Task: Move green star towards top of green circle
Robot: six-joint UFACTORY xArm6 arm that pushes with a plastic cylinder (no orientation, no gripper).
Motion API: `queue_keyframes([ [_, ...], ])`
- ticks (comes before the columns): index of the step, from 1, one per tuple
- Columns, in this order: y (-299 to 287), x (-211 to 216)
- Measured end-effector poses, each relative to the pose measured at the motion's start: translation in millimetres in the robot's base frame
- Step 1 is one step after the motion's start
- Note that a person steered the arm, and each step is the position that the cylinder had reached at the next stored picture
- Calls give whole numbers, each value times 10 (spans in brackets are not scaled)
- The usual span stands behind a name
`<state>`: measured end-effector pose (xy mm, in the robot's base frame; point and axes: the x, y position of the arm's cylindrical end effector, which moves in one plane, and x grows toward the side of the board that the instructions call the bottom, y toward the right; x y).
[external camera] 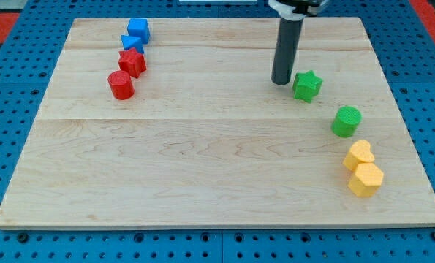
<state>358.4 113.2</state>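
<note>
My tip (281,81) just left of green star (307,85) (bare rod, no jaws), green circle (346,121) lower right, path unobstructed

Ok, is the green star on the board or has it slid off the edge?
On the board. The green star sits on the wooden board, well inside its edges, with my tip just to its left.

Green star and green circle on the wooden board's right side

The small green star-shaped block (307,85) lies flat on the light wooden board, in the view's upper right, its points spread outward. The small green round cylinder block, the green circle (346,121), stands flat on its base toward the view's lower right of the star, near it but apart, with a clear strip of bare wood between them.
</note>
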Motion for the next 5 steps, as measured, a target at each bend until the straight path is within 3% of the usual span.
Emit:
queue_keyframes([
  [5,562,228],
])
